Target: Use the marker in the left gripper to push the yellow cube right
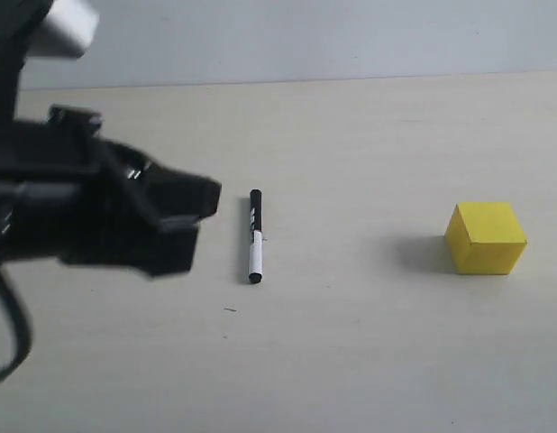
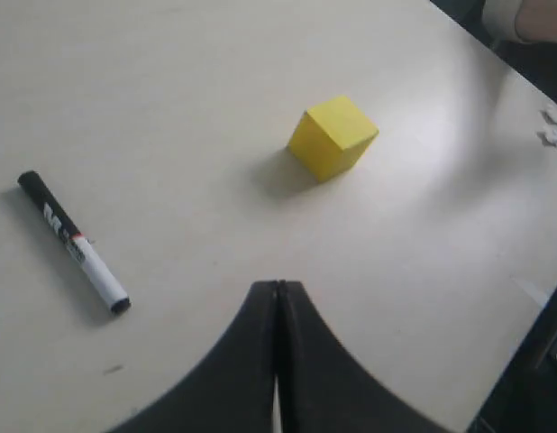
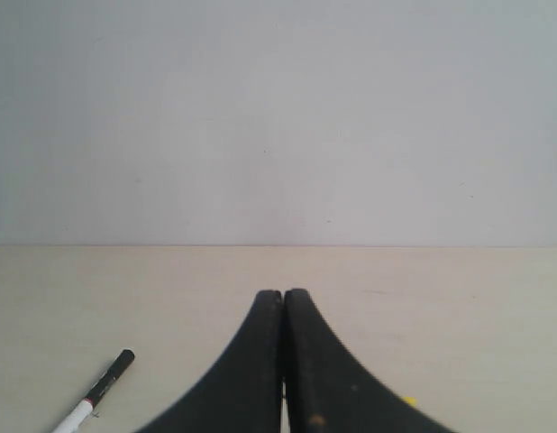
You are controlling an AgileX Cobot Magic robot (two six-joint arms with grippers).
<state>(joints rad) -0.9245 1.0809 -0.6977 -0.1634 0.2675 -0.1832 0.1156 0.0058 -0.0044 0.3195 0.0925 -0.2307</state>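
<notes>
The marker lies flat on the pale table, white barrel with black cap and black end; it also shows in the left wrist view and partly in the right wrist view. The yellow cube stands well to its right, also seen from the left wrist. My left gripper hangs above the table just left of the marker, apart from it, its jaws shut with nothing between them. My right gripper is shut and empty; a sliver of yellow shows beside it.
The pale table runs back to a grey wall. In the left wrist view the table edge shows beyond the cube, with dark floor past it.
</notes>
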